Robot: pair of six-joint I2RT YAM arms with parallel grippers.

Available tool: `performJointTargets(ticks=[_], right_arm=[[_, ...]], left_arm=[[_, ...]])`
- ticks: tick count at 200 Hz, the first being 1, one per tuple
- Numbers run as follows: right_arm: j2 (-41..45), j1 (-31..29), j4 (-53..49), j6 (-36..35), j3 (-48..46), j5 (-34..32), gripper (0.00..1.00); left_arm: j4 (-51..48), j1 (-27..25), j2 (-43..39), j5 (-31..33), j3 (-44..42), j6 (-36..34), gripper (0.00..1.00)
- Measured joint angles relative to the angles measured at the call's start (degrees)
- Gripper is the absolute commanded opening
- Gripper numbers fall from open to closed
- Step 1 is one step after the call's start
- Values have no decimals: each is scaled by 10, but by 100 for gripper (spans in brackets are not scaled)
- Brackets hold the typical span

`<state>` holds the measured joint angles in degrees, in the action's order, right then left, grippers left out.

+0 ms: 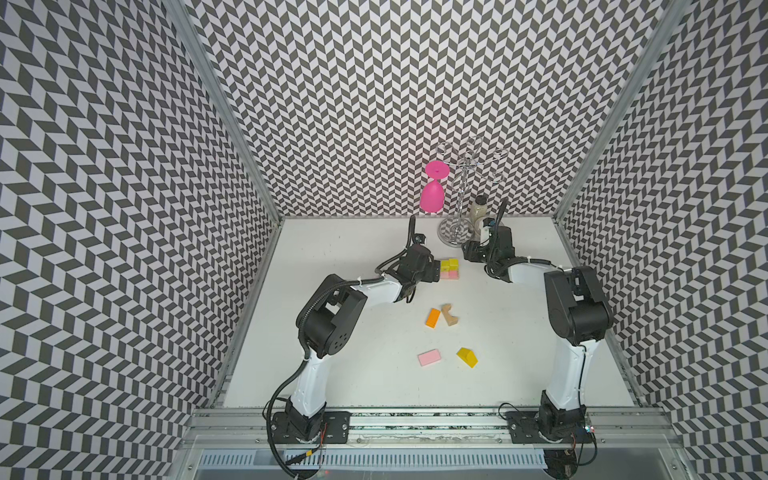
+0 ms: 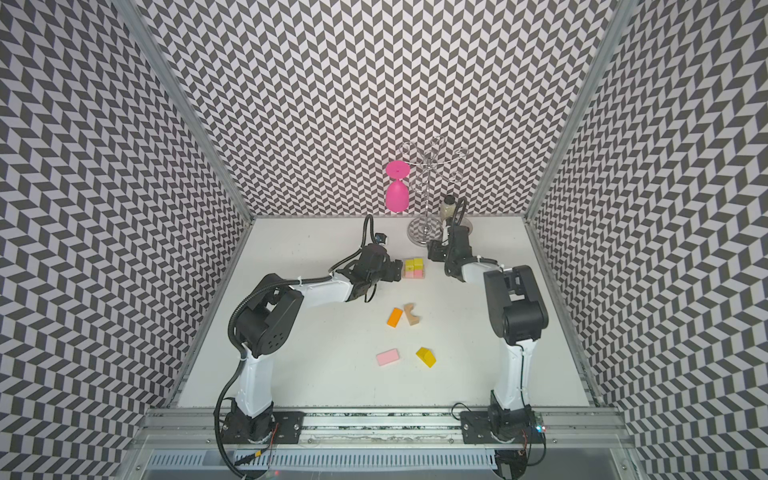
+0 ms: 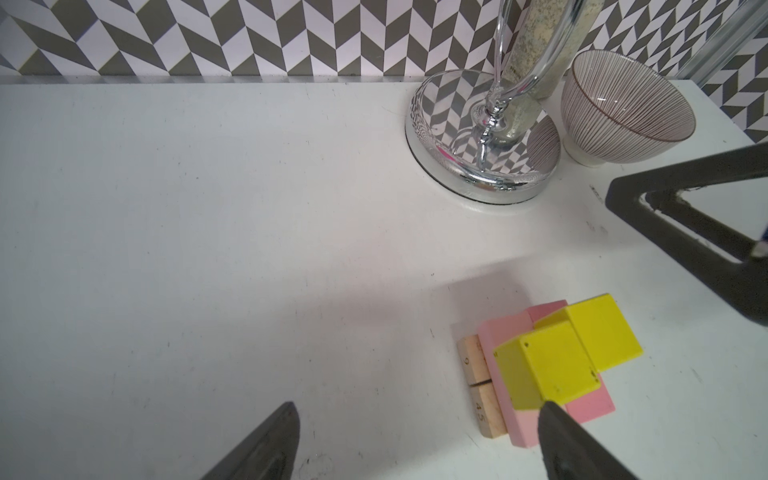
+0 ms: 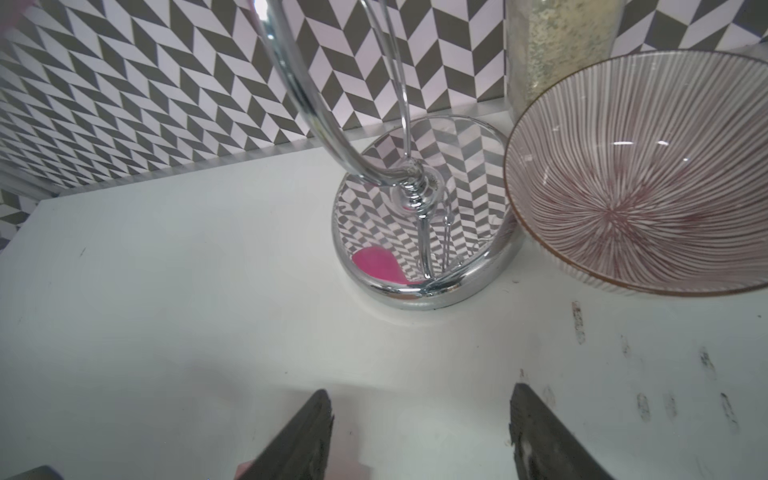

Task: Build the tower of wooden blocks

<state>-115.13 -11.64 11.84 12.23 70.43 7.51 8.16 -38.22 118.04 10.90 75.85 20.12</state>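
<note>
Left jaws stand wide open and empty in a top view, just left of the tower [image 1: 450, 268], above the middle of the desk [image 1: 353, 374]; the right jaws are just right of it. Lower lie the orange bar [image 1: 432, 318], tan arch [image 1: 449, 314], pink bar [image 1: 429, 357] and yellow roof piece [image 1: 467, 357]. Left wrist view: one fingertip [image 3: 557, 432] is close beside the yellow cubes [image 3: 557, 365]. Right wrist view: jaws apart, nothing between. You will probably find the blocks light, stiff and smooth; take flat parallel sides, not the slope.
</note>
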Motion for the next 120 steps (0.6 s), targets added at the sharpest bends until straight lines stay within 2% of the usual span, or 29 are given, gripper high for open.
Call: performJointTargets(ticks=[57,120], right_arm=[[-14,-30,-16,-18,15,-6,66],[-14,-32,-20,-22,10,-17,66]], left_arm=[[1,3,0,0,0,-1,90],[1,4,0,0,0,-1,90]])
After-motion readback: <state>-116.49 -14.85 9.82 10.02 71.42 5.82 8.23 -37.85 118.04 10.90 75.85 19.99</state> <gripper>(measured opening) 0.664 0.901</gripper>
